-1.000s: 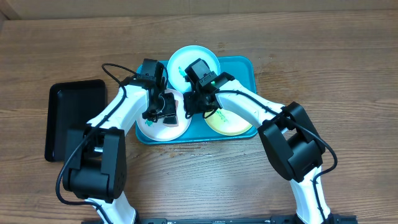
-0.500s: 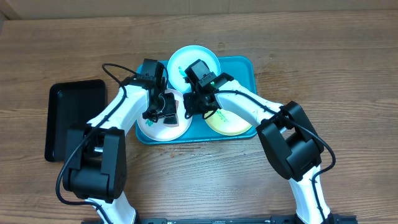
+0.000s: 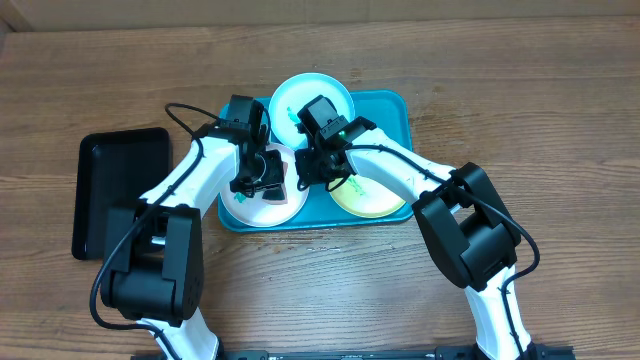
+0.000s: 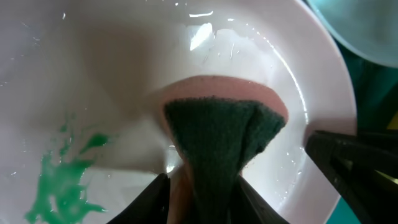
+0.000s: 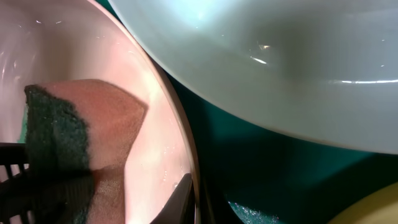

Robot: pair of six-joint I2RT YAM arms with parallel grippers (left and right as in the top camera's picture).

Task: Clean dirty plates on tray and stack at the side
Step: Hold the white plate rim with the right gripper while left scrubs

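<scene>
Left claw: the left gripper (image 4: 202,200) was clamped on a sponge (image 4: 217,124), its soft pink face pressed to the floor of the white plate (image 4: 124,74).
Right claw: the right gripper (image 3: 312,168) was drawn together, apparently on the white plate's rim at its 3 o'clock edge, steadying it.
Plates: all three sat on the tray (image 3: 390,105), with the cyan plate (image 3: 312,95) at 12 o'clock, the white plate at 7 and the yellow-green plate (image 3: 372,198) at 4.
Done: nothing was stacked at the side, and the black tray (image 3: 120,190) lay at 9 o'clock.
Left: a green smear (image 4: 68,174) remained on the white plate. Judged early, with the first plate under scrub and two more to clean and stack.
Hidden: from overhead, the arms covered much of the white plate. Only one right finger showed clearly at the rim.
</scene>
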